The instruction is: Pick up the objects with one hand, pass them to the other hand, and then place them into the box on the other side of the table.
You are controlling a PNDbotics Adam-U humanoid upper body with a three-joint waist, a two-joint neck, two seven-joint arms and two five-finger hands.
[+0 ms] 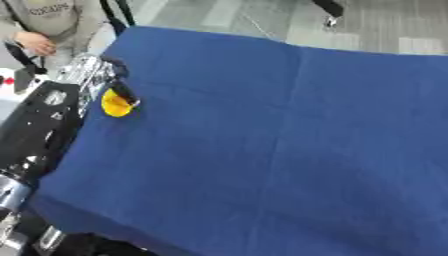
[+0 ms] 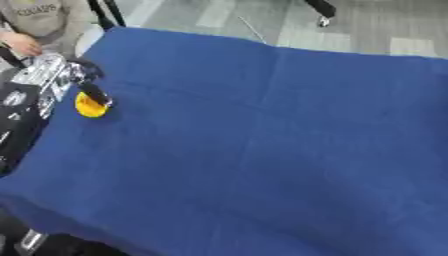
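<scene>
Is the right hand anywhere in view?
No: only the left hand shows, at the yellow object by the blue table's left edge.

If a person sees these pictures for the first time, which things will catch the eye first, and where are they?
First comes the blue cloth that covers nearly the whole table. Against it, a small yellow object stands out near the table's left edge. The robot's left hand reaches in from the left, with its dark fingers on that object; whether they grip it cannot be told. No box and no right hand show.
</scene>
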